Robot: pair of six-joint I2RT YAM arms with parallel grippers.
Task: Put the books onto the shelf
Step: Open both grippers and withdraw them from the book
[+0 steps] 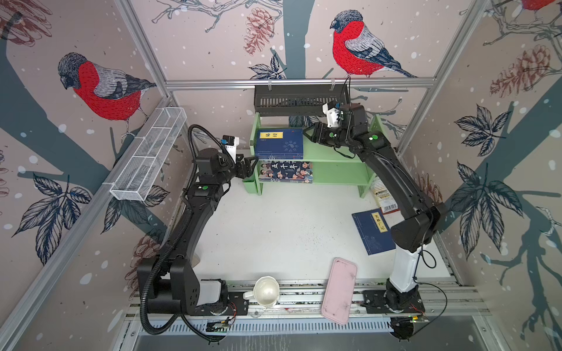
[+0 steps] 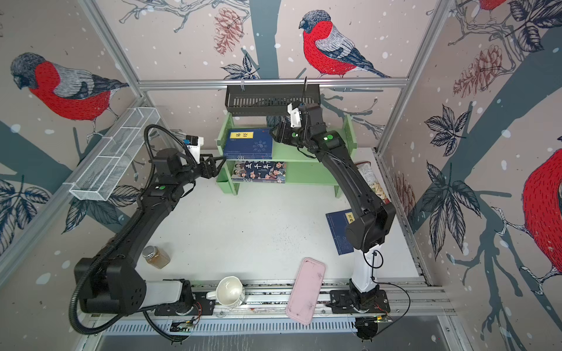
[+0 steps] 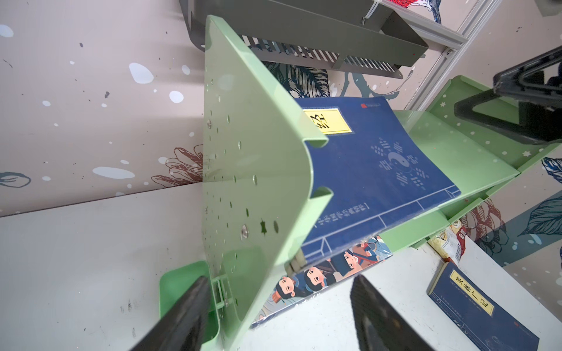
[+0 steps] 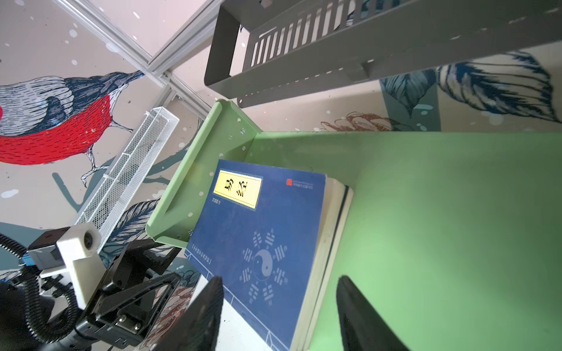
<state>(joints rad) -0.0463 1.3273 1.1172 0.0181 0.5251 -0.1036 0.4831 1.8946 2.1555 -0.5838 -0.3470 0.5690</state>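
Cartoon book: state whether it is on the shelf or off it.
On it. In both top views the cartoon book lies flat on the lower tier of the shelf, beneath the navy books on the upper tier.

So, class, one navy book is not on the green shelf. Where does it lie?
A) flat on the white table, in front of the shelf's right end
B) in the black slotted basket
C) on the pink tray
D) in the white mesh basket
A: the navy book lies flat on the white table, in front of the right end of the green shelf and apart from the pink tray.
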